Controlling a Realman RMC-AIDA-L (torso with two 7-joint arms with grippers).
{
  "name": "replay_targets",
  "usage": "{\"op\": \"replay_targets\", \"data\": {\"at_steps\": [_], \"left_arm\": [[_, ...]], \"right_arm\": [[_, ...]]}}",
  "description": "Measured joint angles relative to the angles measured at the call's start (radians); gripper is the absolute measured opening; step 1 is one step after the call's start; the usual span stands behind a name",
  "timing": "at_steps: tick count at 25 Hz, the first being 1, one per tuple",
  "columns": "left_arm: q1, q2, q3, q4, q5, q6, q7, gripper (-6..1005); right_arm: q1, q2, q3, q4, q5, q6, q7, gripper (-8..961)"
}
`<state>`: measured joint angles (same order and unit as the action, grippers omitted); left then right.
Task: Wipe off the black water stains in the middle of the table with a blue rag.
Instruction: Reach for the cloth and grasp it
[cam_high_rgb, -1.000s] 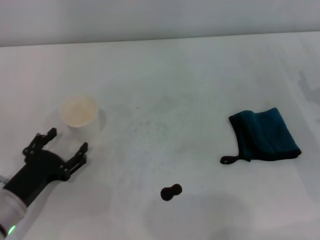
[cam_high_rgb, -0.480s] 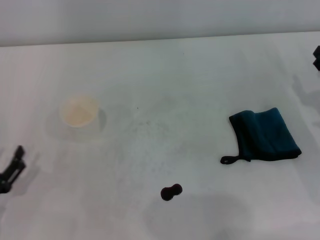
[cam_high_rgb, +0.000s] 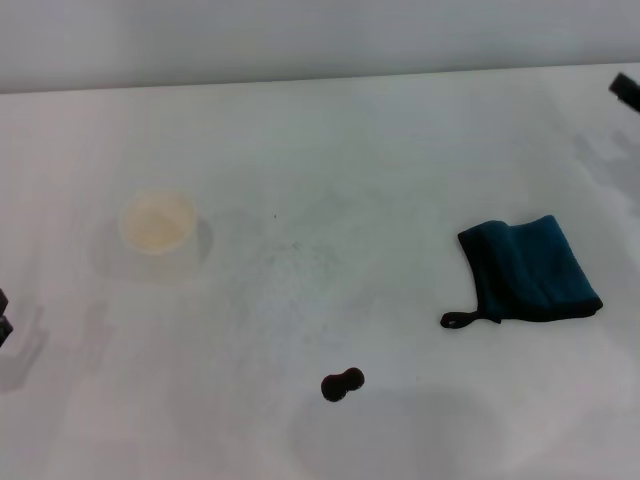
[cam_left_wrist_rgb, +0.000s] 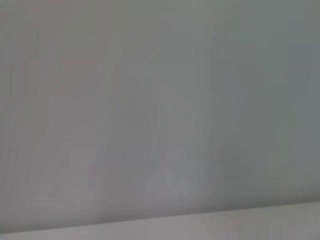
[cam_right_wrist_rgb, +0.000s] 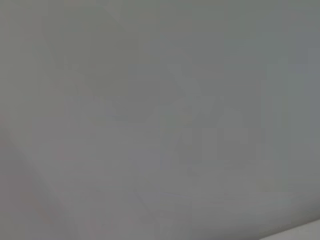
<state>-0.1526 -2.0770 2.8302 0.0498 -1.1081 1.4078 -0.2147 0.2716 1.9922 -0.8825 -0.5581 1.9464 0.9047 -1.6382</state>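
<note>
The black water stains (cam_high_rgb: 343, 384) form one small peanut-shaped blot on the white table (cam_high_rgb: 330, 160), near the front middle. The blue rag (cam_high_rgb: 530, 268) lies folded at the right, with its black loop (cam_high_rgb: 458, 320) at the near left corner. Only a dark tip of my left gripper (cam_high_rgb: 3, 315) shows at the left edge of the head view. Only a dark tip of my right gripper (cam_high_rgb: 627, 89) shows at the far right edge, beyond the rag. Both wrist views show only plain grey surface.
A white paper cup (cam_high_rgb: 156, 224) stands upright at the left. A tiny dark speck (cam_high_rgb: 276, 215) lies near the middle of the table. The table's far edge meets a grey wall at the top.
My left arm has pulled back to the left, almost out of the head view. A tip of my right gripper has come in at the far right edge and shifted upward.
</note>
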Motion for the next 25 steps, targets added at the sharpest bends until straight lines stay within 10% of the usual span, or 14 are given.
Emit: {"op": "replay_targets", "data": {"at_steps": [13,17,25], "left_arm": [[-0.034,0.000,0.000,-0.001,-0.001,0.023,0.007,880],[-0.040,0.001,0.000,-0.004,-0.003,0.053,0.008,879],[-0.046,0.002,0.000,-0.022,-0.042,0.105,0.052,878]], "right_arm": [[0.149,-0.185,-0.003,-0.364,-0.805,0.278,0.880,750],[0.185,-0.160,-0.003,-0.580,-1.129,0.390,1.036,750],[0.277,0.006,-0.018,-0.909,-1.605,0.610,1.164,749]]}}
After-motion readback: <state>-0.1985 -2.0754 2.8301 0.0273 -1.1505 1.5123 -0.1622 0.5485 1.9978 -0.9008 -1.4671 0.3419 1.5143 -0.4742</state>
